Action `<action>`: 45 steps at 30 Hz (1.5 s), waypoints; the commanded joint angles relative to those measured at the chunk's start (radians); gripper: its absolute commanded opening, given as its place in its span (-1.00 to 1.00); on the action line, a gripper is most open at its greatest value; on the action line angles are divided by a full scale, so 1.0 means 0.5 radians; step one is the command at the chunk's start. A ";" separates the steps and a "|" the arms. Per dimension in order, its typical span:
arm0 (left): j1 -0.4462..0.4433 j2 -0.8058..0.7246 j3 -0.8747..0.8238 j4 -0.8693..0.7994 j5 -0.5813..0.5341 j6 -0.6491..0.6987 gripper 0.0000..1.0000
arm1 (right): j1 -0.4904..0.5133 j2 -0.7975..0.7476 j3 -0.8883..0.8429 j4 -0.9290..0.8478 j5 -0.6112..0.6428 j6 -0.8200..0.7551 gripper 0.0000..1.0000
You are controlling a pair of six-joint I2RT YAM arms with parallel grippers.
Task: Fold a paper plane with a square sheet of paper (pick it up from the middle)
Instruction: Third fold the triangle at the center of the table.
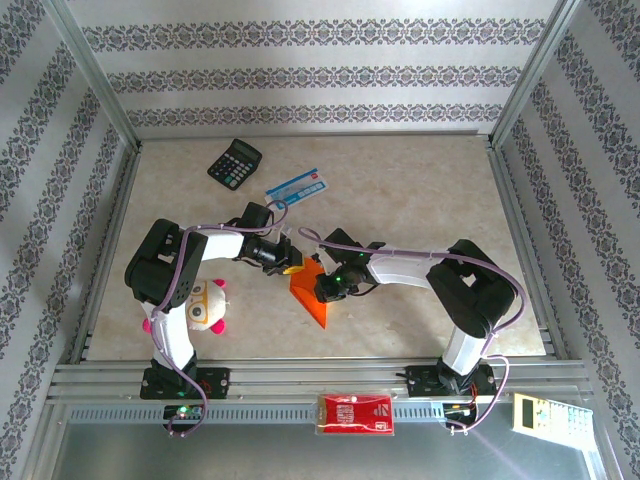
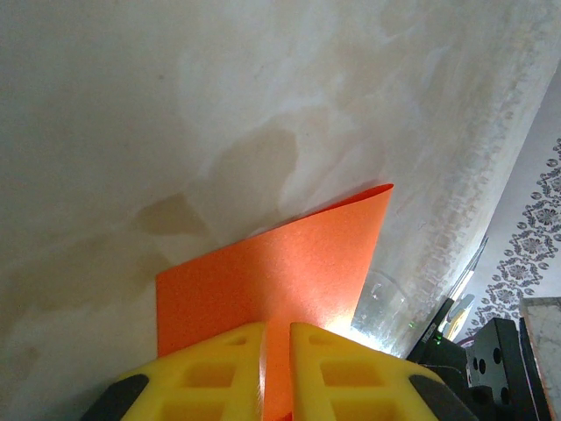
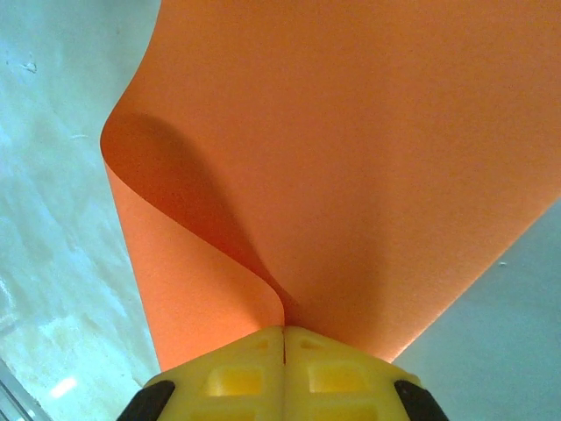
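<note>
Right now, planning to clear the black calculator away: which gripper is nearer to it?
Left. The left gripper, slightly open at the orange sheet, lies nearer the black calculator at the far left; the right gripper holds the sheet farther toward the near edge.

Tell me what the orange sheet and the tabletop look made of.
The orange sheet looks like thin matte paper: it curls where the right gripper pinches it. The tabletop seems smooth marbled laminate or stone: cloudy beige veining, faint sheen.

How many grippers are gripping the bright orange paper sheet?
1. The left gripper is slightly open at the bright orange paper sheet; the right gripper pinches it from the right.
</note>
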 commanded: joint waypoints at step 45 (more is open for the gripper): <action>-0.044 0.125 -0.034 -0.034 -0.116 0.044 -0.66 | -0.021 0.049 -0.001 0.011 0.003 -0.028 -0.92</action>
